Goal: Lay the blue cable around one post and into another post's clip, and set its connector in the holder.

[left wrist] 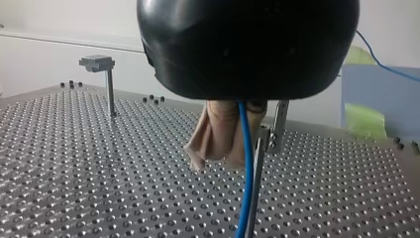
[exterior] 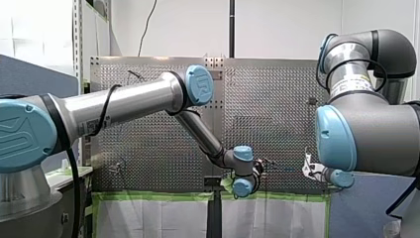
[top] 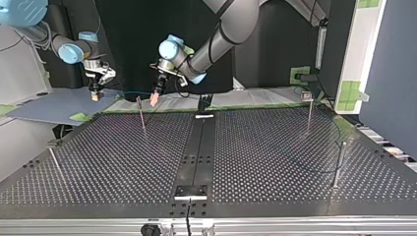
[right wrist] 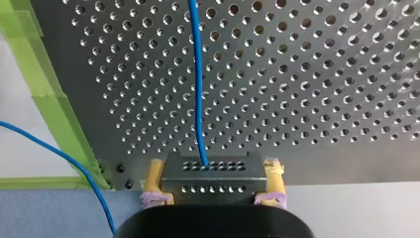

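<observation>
Over the far edge of the table (top: 275, 162) in the top view, my right gripper (right wrist: 214, 167) was clenched on the black connector (right wrist: 213, 181), with a yellow pad (right wrist: 154, 181) against each end of it. The blue cable (right wrist: 198, 89) ran from the connector out over the holes. My left gripper (left wrist: 218, 148) hung just beside a post (left wrist: 261, 144) with a clip. Its beige pads (left wrist: 213, 134) were pressed together on the cable, which dropped from them alongside that post. Both grippers were above the table, near each other.
</observation>
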Controlling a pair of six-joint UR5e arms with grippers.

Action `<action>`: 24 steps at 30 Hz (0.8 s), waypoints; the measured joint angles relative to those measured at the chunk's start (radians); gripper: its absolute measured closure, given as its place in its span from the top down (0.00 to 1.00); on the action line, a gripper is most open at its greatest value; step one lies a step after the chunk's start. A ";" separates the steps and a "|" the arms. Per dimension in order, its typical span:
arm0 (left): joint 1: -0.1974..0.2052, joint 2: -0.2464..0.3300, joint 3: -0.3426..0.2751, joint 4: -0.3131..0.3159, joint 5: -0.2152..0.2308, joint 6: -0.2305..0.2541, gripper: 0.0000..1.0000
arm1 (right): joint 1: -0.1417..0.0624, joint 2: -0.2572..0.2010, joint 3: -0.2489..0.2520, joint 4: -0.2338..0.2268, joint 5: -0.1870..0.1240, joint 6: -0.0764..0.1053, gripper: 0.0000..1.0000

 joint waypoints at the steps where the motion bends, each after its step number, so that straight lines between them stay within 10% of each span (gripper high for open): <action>1: 0.002 0.000 0.000 0.000 0.000 0.000 0.00 | 0.000 0.000 -0.002 0.002 -0.001 0.000 0.00; 24: 0.032 0.000 0.009 -0.016 0.046 0.041 0.00 | 0.007 -0.001 -0.036 0.031 -0.004 -0.012 0.00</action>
